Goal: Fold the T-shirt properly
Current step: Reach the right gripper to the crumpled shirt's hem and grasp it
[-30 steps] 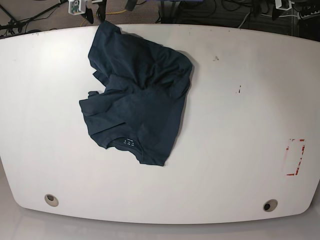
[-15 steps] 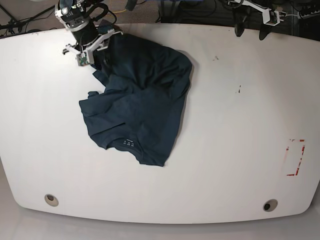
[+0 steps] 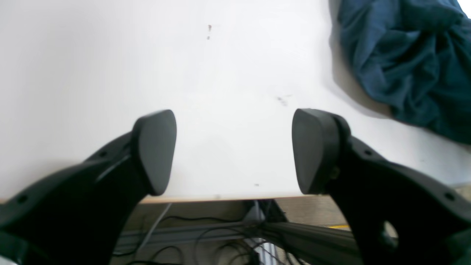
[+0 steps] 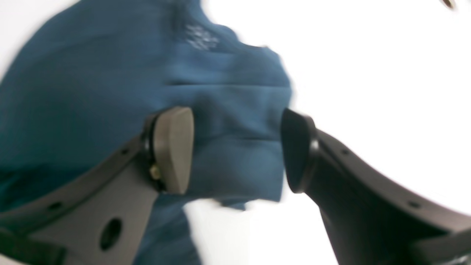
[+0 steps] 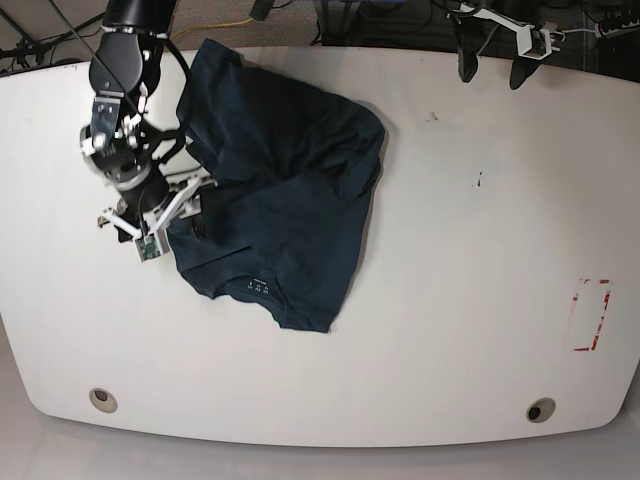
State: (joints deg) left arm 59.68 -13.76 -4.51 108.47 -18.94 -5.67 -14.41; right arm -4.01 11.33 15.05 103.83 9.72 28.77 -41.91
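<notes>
Your T-shirt (image 5: 285, 195) lies crumpled on the white table (image 5: 470, 330), left of centre in the base view, its upper part running to the table's far edge and its neck turned toward the near edge. Inside the neck you can see a small white printed label (image 5: 255, 286); its writing is too small to read, and in the right wrist view it shows only as a pale blur. Your right gripper (image 4: 235, 151) is moving well above the shirt's left edge with its jaws spread wide, a folded band of cloth showing between them, nothing pinched. Your left gripper (image 3: 233, 151) is at the table's far edge, well apart from the shirt, jaws wide and empty over bare tabletop. Near the table's right edge you'll see a red-and-white rectangular marking (image 5: 590, 315), with no legible text
</notes>
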